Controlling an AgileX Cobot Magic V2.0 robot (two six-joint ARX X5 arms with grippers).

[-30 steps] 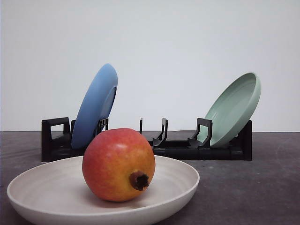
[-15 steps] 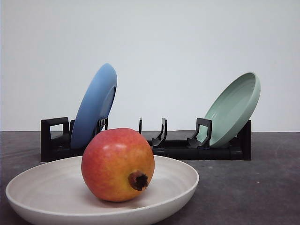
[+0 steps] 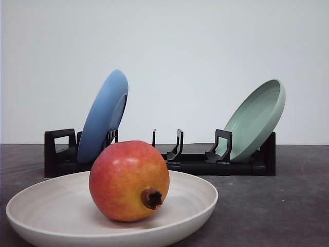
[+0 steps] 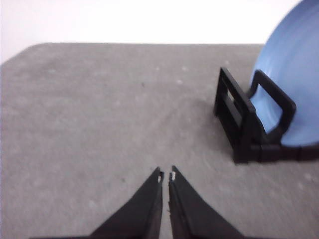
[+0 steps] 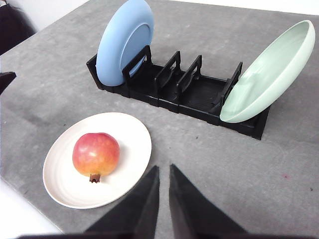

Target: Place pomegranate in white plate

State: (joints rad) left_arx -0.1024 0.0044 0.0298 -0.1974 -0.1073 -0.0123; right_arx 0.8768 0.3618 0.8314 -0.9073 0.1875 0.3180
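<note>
Pomegranate (image 3: 129, 180) lies inside the white plate (image 3: 56, 206), resting on the plate's floor, a little off centre. Crown nub points outward toward the rim, low on the fruit. Nothing grips or touches it.

White plate sits flat on the grey desk (image 5: 279, 184), in front of the black dish rack (image 5: 174, 89). Rack holds a blue plate (image 3: 105, 116) leaning at one end and a pale green plate (image 3: 257, 119) leaning at the other; middle slots are free.

Right claw (image 5: 163, 172): held above the desk just beside the white plate's rim, tips nearly together with a thin slit between them, gripping nothing. Left claw (image 4: 166, 175): over bare desk near the blue-plate end of the rack, tips likewise almost touching, gripping nothing.

Judgement: placement step looks complete; fruit is seated and released. Stage in hand is clearing away. Next move calls only for drawing both arms clear without nudging the plate rim or the rack. Fruit is round and could roll on a bump.
</note>
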